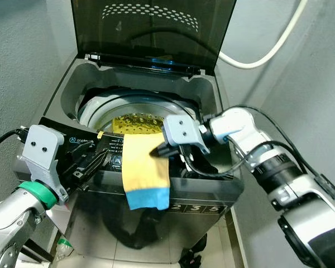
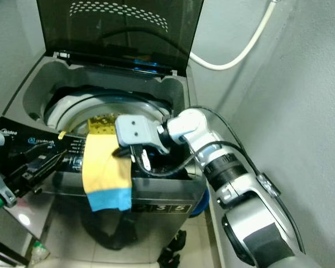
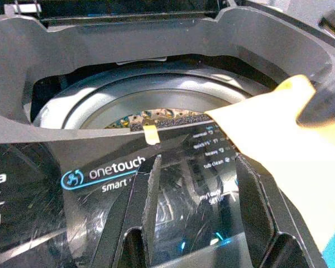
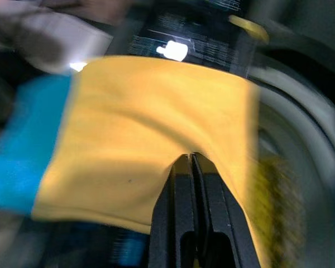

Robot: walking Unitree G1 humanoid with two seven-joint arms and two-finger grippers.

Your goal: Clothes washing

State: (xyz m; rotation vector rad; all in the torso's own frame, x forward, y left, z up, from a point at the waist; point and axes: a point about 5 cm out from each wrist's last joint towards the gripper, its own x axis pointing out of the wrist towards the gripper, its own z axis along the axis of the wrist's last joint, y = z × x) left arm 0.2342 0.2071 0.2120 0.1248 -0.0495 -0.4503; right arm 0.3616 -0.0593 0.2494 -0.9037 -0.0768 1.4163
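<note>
The right gripper (image 1: pixel 158 151) is pinching the yellow cloth (image 1: pixel 142 162) between its two black fingers, which are pressed together on a fold of the fabric — the right wrist view shows them closed tight with yellow bunching at their tips. It is holding the cloth at the front lip of the washing machine (image 1: pixel 212 89), probably so the fabric can be drawn over the edge and dropped inside. The cloth is lying draped over the black control panel (image 1: pixel 100 153), its yellow part running up toward the drum opening and its blue end (image 1: pixel 148 198) hanging down the machine's front face. So it is hanging half in, half out: it looks as if the grip is there to stop it sliding to the floor and to pull it inward.

The left gripper (image 3: pixel 198 212) is hovering just over the control panel with its fingers spread apart and nothing between them, pointing toward the drum (image 3: pixel 156 103) — seemingly waiting to help rather than carrying anything.

The tinted lid (image 1: pixel 156 28) is standing raised at the back, leaving the drum open for loading. A dark garment (image 1: pixel 137 231) is lying on the floor at the machine's foot, and a pale hose (image 1: pixel 268 50) is running along the wall behind.
</note>
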